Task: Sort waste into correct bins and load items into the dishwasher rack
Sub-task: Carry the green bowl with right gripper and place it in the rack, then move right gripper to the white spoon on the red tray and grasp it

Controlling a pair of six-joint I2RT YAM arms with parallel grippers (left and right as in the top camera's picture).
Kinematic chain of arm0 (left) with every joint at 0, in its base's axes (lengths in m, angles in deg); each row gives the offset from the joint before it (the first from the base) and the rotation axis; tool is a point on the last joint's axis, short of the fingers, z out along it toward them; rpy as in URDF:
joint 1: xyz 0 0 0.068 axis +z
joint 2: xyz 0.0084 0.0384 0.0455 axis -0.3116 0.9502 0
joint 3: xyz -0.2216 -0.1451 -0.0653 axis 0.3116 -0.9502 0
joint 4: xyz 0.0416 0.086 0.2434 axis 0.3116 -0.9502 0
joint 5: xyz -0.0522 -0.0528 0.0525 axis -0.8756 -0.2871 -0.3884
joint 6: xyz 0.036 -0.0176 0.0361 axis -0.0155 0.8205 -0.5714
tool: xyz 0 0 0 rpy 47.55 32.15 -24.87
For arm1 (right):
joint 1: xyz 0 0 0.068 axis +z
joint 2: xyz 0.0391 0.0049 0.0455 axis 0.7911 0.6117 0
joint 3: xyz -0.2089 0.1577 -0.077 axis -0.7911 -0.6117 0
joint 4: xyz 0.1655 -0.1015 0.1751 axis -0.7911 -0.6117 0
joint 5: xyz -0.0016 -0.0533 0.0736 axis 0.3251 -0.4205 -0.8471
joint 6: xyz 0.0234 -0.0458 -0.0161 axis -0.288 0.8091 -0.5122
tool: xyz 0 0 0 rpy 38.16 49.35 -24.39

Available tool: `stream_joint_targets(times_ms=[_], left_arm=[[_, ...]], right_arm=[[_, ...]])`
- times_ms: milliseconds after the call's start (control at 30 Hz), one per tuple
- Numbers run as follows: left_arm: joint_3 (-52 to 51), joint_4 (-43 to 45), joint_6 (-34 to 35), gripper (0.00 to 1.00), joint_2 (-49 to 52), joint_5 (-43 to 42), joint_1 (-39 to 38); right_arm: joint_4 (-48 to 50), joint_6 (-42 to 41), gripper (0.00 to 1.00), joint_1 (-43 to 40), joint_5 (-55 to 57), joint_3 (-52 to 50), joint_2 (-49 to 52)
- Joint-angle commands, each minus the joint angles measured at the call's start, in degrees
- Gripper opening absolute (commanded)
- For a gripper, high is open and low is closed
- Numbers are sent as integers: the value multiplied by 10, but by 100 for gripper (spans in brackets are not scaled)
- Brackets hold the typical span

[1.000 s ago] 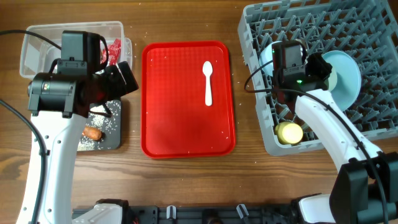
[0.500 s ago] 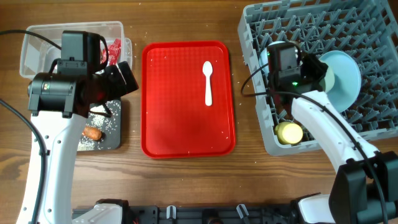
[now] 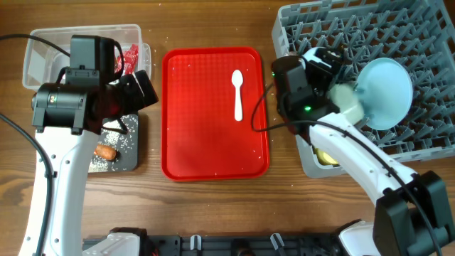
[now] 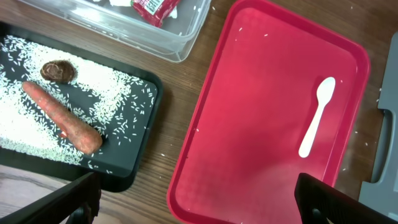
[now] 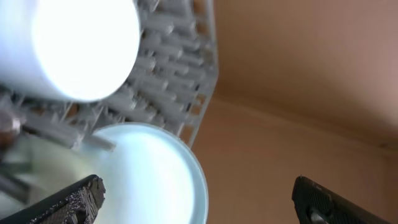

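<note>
The grey dishwasher rack (image 3: 426,28) at the right holds a pale-blue plate (image 3: 387,92) on edge, a pale-green bowl (image 3: 347,99) beside it and a yellow cup (image 3: 325,155) half hidden under my right arm. My right gripper (image 3: 330,67) is open over the rack's left side, its fingers (image 5: 74,199) spread wide with the plate (image 5: 149,180) below and nothing held. A white spoon (image 3: 238,94) lies on the red tray (image 3: 213,149). My left gripper (image 4: 199,208) hangs open between the black tray (image 4: 140,168) and the red tray. The carrot (image 4: 62,118), rice (image 4: 37,130) and a brown lump (image 4: 59,70) lie in the black tray.
The clear tub (image 3: 43,53) at the back left holds a red wrapper (image 3: 130,55). Stray rice grains dot the wood around the red tray. Bare wood runs between the red tray and the rack.
My right gripper has opened and its wrist has swung left, away from the plate and bowl. The bowl now shows beside the plate. The left arm has not moved.
</note>
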Motion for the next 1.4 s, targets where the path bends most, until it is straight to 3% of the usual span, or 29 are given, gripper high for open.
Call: stream_joint_targets(times_ms=[0,100,267,333,433,600,667,800,900,1033,1200,1367], left_arm=[[6,2,1,100,-2,6,2],[6,2,1,100,-2,6,2],[6,2,1,100,-2,6,2],[6,2,1,100,-2,6,2],[6,2,1,100,-2,6,2],[6,2,1,100,-2,6,2],[6,2,1,100,-2,6,2],[6,2,1,100,-2,6,2],[6,2,1,100,-2,6,2],[6,2,1,100,-2,6,2],[6,2,1,100,-2,6,2],[6,2,1,100,-2,6,2]], right_arm=[[103,69,100,14,32,3,6],[229,123,100,18,40,3,6],[343,92,100,19,29,3,6],[332,-2,100,30,-8,3,6],[219,-176,100,56,-131,3,6],[88,-634,100,67,-446,3,6],[63,-653,100,67,-636,3,6],[50,-698,100,67,-780,3,6],[-64,-739,100,67,-735,43,4],[-268,-764,100,66,-642,195,6],[-282,-794,100,52,-642,275,42],[-259,-805,100,34,-743,275,183]])
